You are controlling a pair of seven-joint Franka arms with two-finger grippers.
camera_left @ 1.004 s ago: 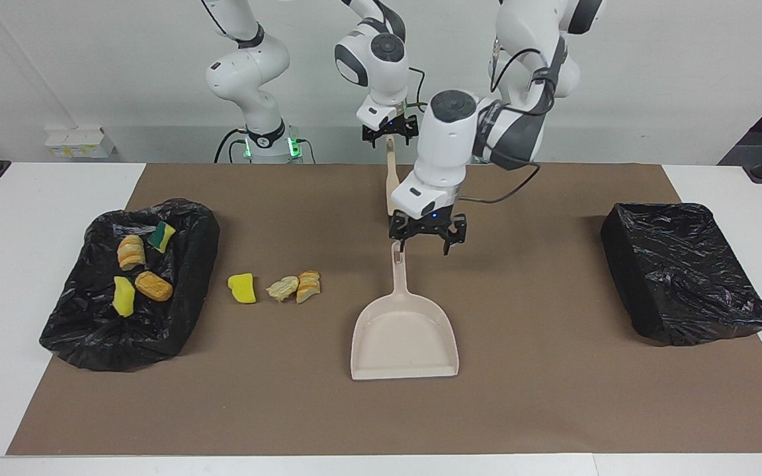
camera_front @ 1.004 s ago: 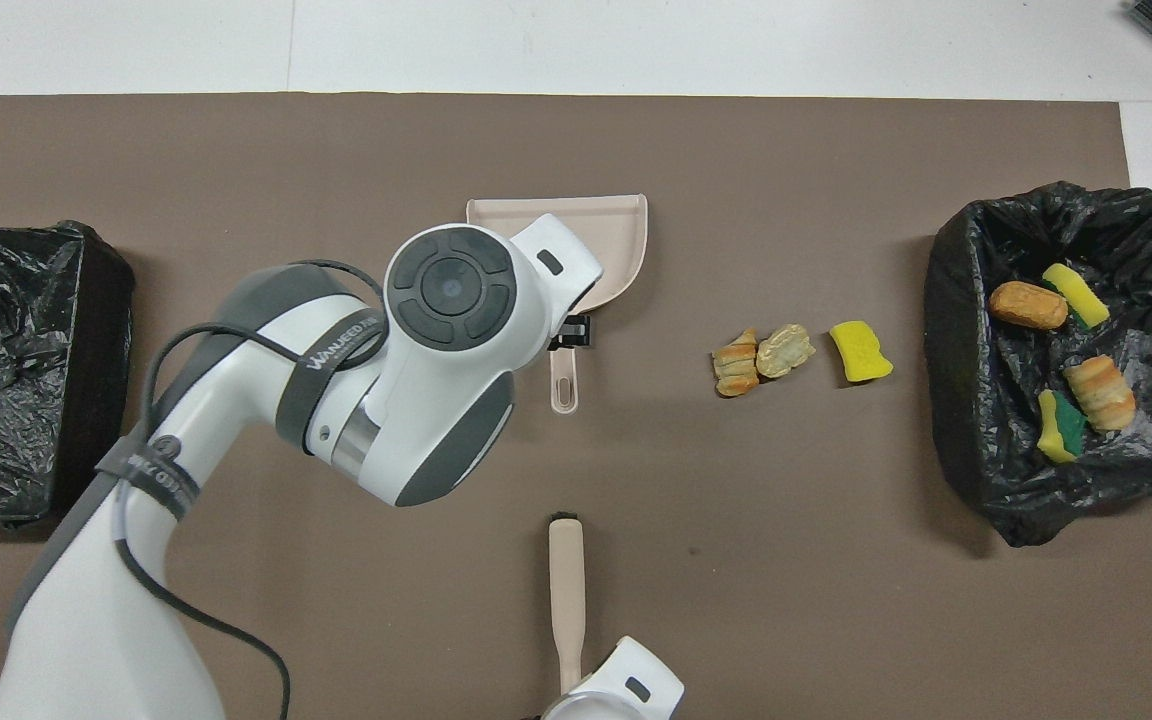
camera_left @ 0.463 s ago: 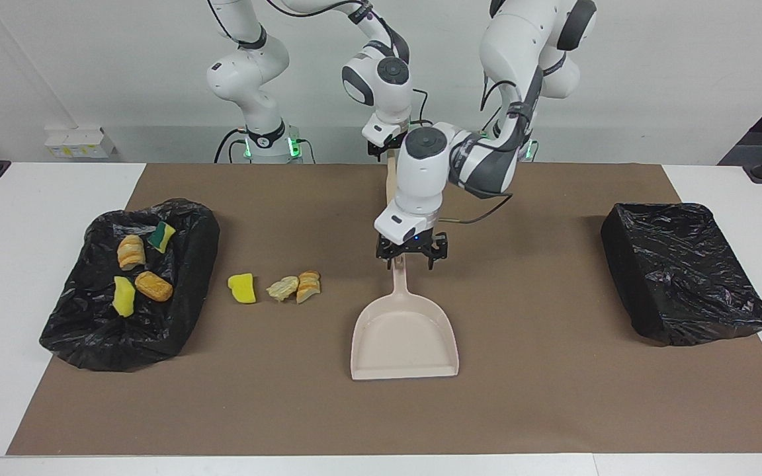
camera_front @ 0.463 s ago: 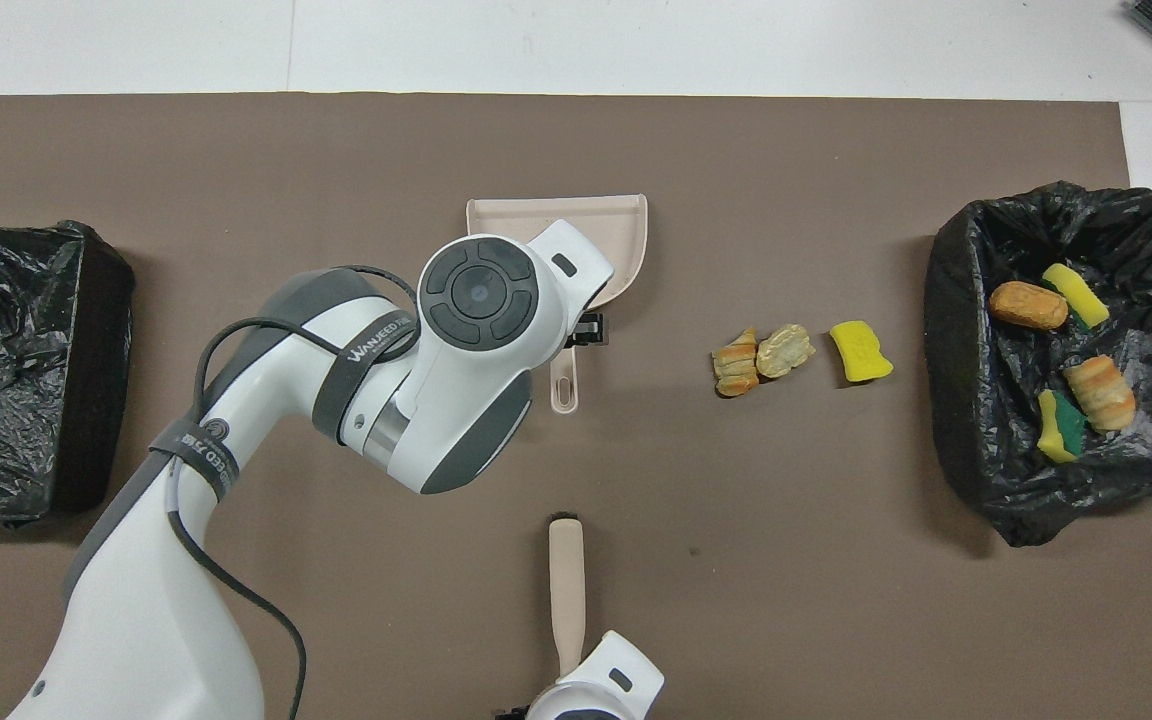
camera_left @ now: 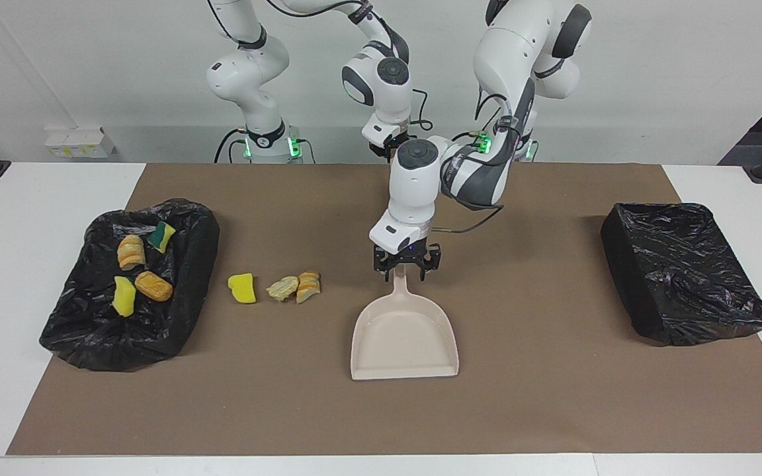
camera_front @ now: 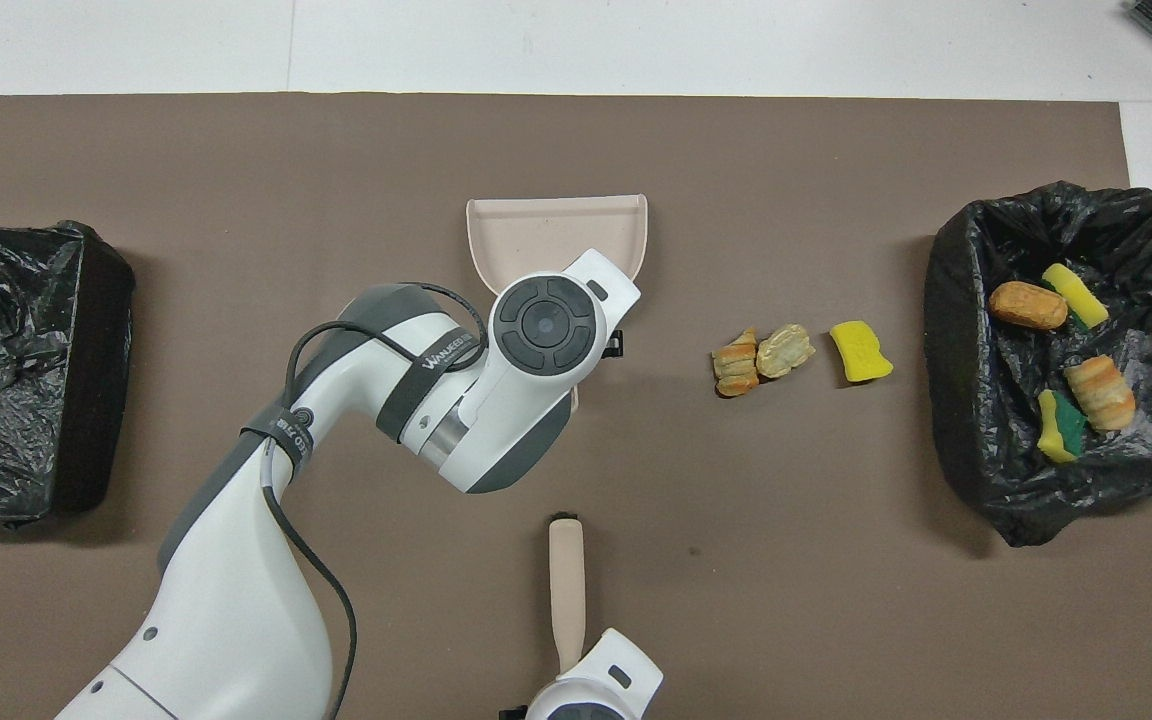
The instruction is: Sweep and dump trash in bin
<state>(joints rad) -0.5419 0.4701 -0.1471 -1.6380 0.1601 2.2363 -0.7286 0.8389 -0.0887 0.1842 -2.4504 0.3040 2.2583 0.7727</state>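
My left gripper (camera_left: pixel 406 266) is low over the dustpan (camera_left: pixel 405 336) handle, fingers straddling it where it meets the pan; I cannot tell whether they have gripped it, though they look parted on either side of the handle. From overhead my wrist covers the handle and most of the pan's near edge, so contact cannot be read there. The dustpan lies flat on the brown mat (camera_left: pixel 553 396) at mid-table, its open mouth pointing away from me.

My right gripper (camera_left: pixel 386 147) sits close to my bases, pressed together on the end of the brush (camera_front: pixel 566 590) handle. The brush lies on the mat nearer to me than the dustpan, roughly in line with it, its dark head end pointing toward the pan.

Toward my right arm's end of the table, three pieces of trash rest on the mat, level with the dustpan handle: two bread chunks (camera_left: pixel 295 287) touching each other, and a yellow sponge (camera_left: pixel 242 289) just beside them, closer to the bin (camera_left: pixel 90 330). That black-lined bin holds four more pieces: two bread chunks, a yellow sponge and a green-backed sponge (camera_left: pixel 163 236).

At my left arm's end sits a second black-lined bin (camera_left: pixel 682 271), well apart from everything else.
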